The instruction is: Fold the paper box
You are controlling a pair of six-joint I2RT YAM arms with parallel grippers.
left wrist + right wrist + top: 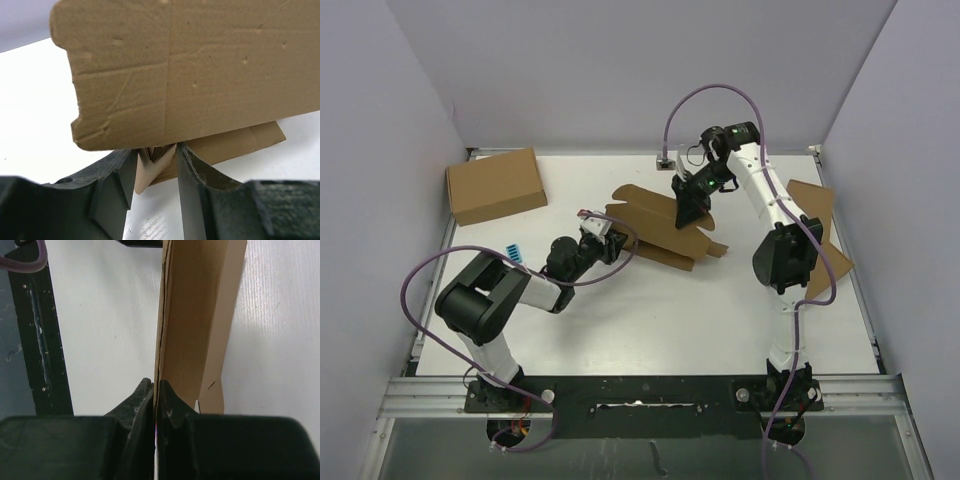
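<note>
Two robot arms rose from the near edge of the white counter and reached inward toward its middle. The left claw lay low, just left of centre, its fingers set part-way apart with a folded flap between them. The flap touched both fingers, but the claw was still closing on it.

That flap belonged to the half-folded plain brown cardboard paper box, which sat at the middle of the counter between the two claws. Some of its panels stood up while others lay flat on the surface toward the right. In the left wrist view a broad creased panel rose above the fingers.

Just beyond, at the box's far right end, the right claw pointed downward. Its jaws were pinched tight on the thin edge of an upright wall.

To the right, a flat brown cardboard sheet lay partly under the right arm. Farthest off, at the far-left corner and well apart from the rest, rested a larger closed brown carton.
</note>
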